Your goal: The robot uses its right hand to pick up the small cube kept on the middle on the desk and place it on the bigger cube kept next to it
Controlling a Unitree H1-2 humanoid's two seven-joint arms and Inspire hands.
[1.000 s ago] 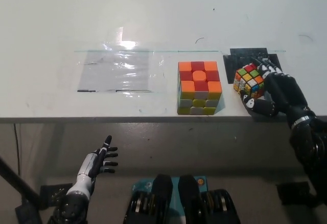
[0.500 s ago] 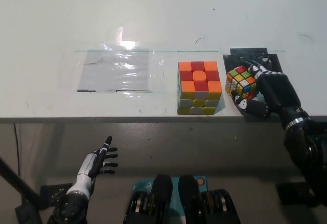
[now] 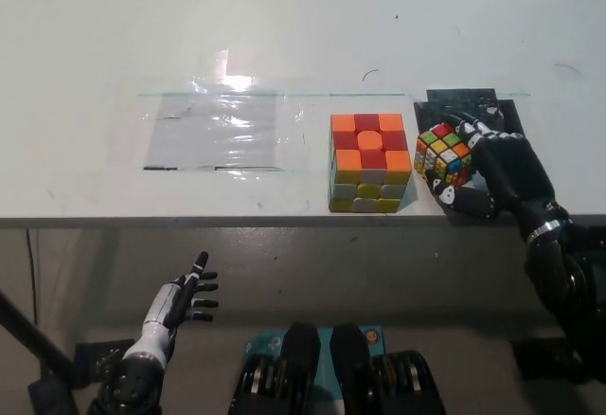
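Observation:
A small multicoloured cube (image 3: 442, 153) is held tilted in my black right hand (image 3: 492, 167), just right of the bigger cube (image 3: 369, 162). The bigger cube has an orange and red top and stands on the white desk (image 3: 284, 45) near its front edge. My right hand is shut on the small cube, fingers on its far side and thumb on its near side. A narrow gap separates the two cubes. My white left hand (image 3: 180, 306) rests open below the desk edge at the lower left.
A clear plastic sheet (image 3: 218, 131) lies flat on the desk left of the bigger cube. A black mat (image 3: 464, 104) lies under and behind my right hand. The desk's front edge runs just below both cubes.
My right hand has carried the small cube leftward, closer to the bigger cube. The left hand and the bigger cube have not moved.

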